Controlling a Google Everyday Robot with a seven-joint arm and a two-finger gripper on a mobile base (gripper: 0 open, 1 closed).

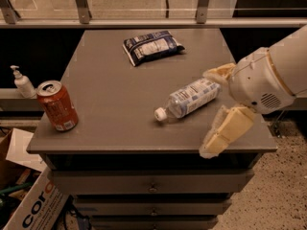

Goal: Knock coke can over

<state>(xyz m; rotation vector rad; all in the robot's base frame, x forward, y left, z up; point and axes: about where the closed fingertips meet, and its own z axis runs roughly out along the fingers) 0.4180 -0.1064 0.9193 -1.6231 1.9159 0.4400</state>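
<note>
The coke can (57,105), red-orange with a silver top, stands upright near the front left corner of the grey table (110,95). My gripper (207,113) is at the table's right front, far to the right of the can, with the cream fingers (225,131) spread open and empty. The gripper is just right of a clear water bottle (189,98) that lies on its side, with its white cap pointing left.
A dark snack bag (151,46) lies at the table's back middle. A soap dispenser (21,82) stands on a ledge left of the table. A cardboard box (29,210) sits on the floor at lower left. Drawers are below the tabletop.
</note>
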